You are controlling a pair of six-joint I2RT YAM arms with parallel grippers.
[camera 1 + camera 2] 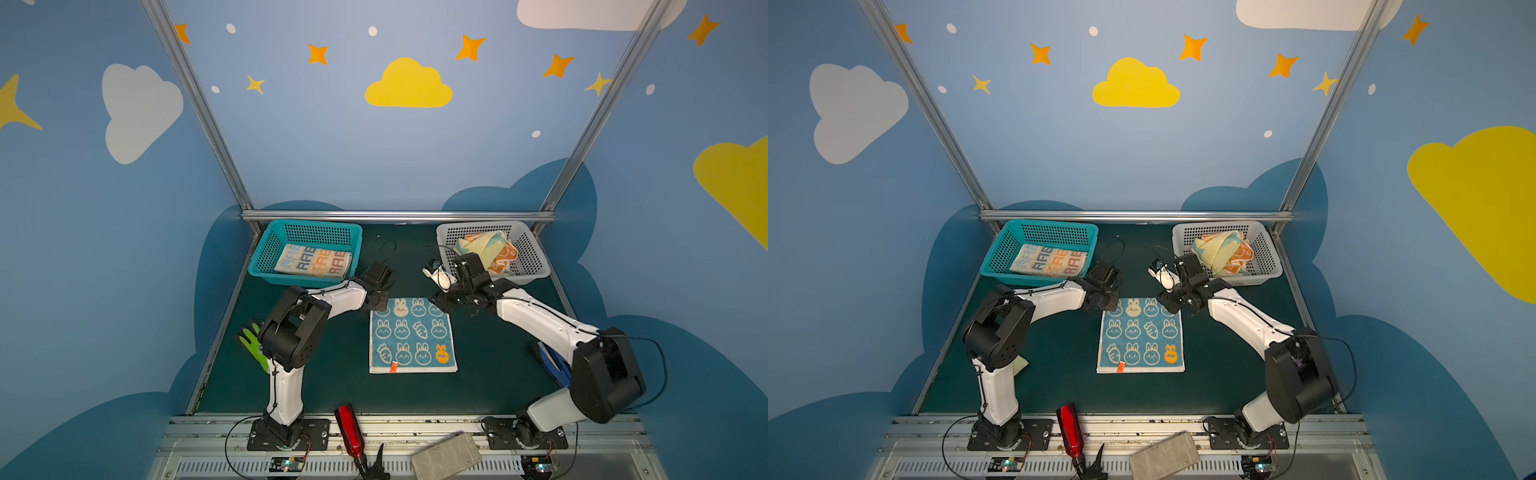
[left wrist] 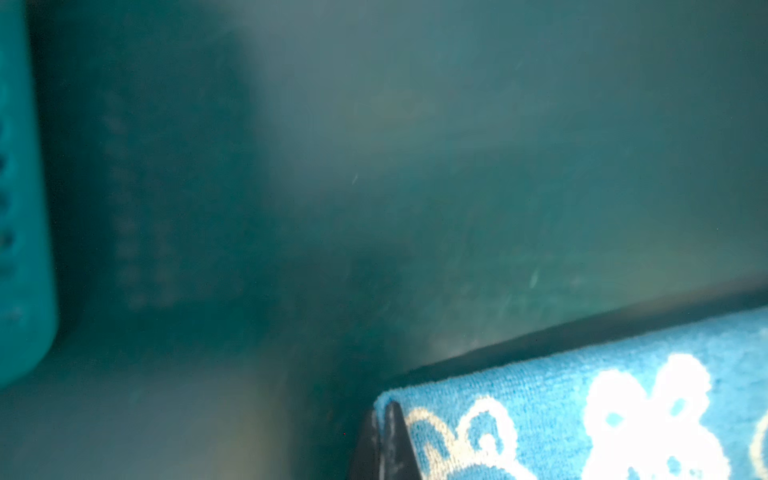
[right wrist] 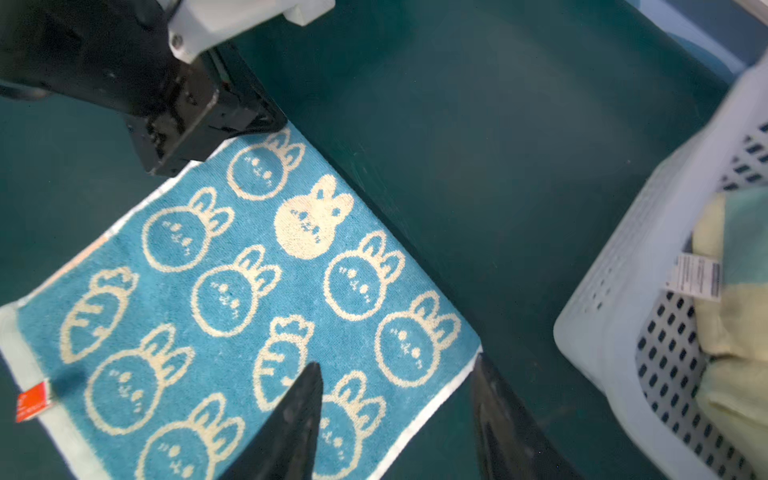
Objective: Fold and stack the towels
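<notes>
blue towel (image 1: 411,336) lies flat and folded in half, mid table (image 1: 498,353). left claw (image 2: 382,432) sits on its far left corner, jaws pinched together with the towel corner caught at the tips. right claw (image 3: 397,361) is over its far right corner, jaws clearly apart, holding nothing, one jaw above the cloth, the other just off the towel edge. cream towel (image 1: 313,261) lies folded in teal basket (image 1: 266,253), beyond the blue towel's far left corner. yellow towel (image 1: 484,245) and orange towel (image 1: 505,255) are bunched in white basket (image 1: 534,257), beyond its far right corner
</notes>
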